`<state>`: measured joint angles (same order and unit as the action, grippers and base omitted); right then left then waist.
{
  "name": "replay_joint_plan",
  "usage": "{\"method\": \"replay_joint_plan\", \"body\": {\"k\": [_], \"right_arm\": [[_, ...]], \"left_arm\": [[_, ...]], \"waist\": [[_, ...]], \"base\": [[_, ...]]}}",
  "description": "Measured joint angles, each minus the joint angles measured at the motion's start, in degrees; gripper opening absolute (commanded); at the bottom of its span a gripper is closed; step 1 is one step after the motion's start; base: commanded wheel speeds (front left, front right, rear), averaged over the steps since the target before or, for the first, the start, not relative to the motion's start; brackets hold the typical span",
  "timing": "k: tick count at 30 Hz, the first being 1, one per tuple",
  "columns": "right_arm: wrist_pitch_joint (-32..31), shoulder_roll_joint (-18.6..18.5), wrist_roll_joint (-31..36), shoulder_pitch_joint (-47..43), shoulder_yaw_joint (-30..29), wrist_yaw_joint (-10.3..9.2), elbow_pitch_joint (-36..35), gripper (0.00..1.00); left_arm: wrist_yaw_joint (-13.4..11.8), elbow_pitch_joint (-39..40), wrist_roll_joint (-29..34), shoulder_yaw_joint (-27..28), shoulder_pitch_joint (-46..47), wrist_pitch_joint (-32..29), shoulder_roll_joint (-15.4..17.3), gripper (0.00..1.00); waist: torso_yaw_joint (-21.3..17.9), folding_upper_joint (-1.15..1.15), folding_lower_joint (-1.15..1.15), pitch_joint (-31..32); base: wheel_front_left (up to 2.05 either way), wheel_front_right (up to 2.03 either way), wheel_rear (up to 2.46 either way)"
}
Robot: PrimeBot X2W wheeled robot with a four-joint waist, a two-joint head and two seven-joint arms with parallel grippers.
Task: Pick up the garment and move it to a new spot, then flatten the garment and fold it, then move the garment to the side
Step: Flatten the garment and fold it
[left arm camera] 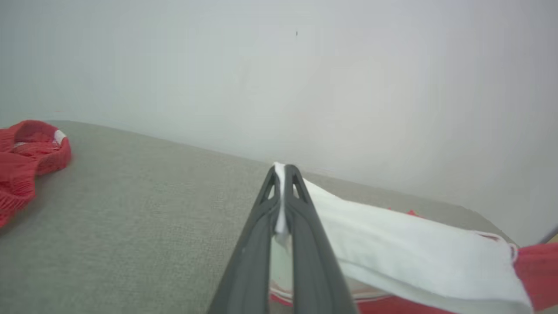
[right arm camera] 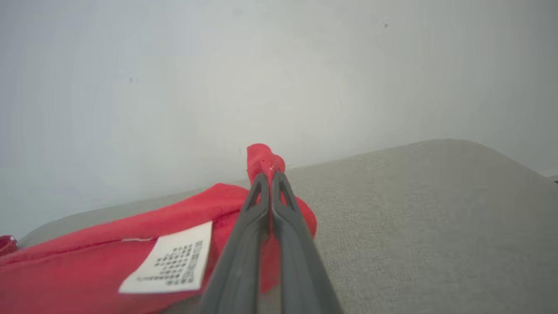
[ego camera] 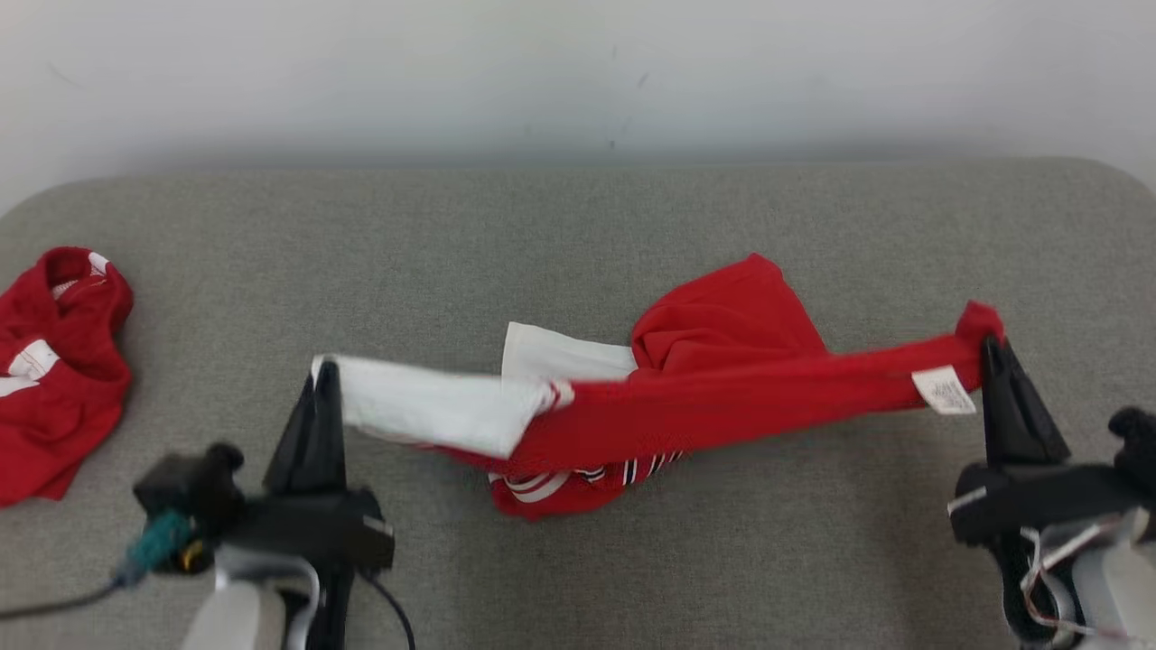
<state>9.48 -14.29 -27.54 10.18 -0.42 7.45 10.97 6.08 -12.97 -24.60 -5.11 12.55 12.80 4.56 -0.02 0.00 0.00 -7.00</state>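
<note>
Left claw (ego camera: 322,364), right claw (ego camera: 992,342) pinch garment (ego camera: 722,397) at opposite edges.

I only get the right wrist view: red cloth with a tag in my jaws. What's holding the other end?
Observer: The left jaws, shut on the garment's white end.
Operator: Is it all up in the air?
Observer: No, the striped middle sags to the grey table.
Operator: Anything else there?
Observer: A second red garment lies crumpled at the table's left end.
</note>
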Motion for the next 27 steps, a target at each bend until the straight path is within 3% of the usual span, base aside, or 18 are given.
{"method": "replay_joint_plan", "body": {"k": [4,11,16,22,27], "right_arm": [[-3.5,-1.9,-1.0,12.0,2.1,0.0,3.8,0.0],[-9.8,-2.8,-6.3,40.6,2.5,0.0,15.3,0.0],[-11.8,-3.2,-7.8,61.6,2.3,0.0,22.7,0.0],[-9.4,-3.4,-5.4,84.1,-0.1,0.0,34.8,0.0],[-5.0,-2.6,-3.6,92.9,-0.5,0.0,41.3,0.0]], "left_arm": [[0.6,-2.7,-3.3,-0.5,14.1,-6.3,1.8,0.0],[1.0,-11.1,-5.8,-1.2,43.9,-16.6,4.5,0.0],[0.4,-18.5,-3.2,-2.7,66.2,-20.4,5.7,0.0],[0.0,-30.0,-0.6,-4.3,90.5,-18.0,4.7,0.0],[-0.2,-37.2,0.8,-4.8,100.6,-14.2,4.5,0.0]], "waist": [[-0.5,0.0,0.01,-2.2],[-1.5,0.01,0.02,-8.8],[-2.0,0.01,0.02,-15.0],[-3.1,0.01,0.02,-23.1],[-4.1,0.02,0.03,-27.2]], "base": [[0.0,0.0,0.0],[0.0,0.0,0.0],[0.0,0.0,0.0],[0.0,0.0,0.0],[0.0,0.0,0.0]]}}
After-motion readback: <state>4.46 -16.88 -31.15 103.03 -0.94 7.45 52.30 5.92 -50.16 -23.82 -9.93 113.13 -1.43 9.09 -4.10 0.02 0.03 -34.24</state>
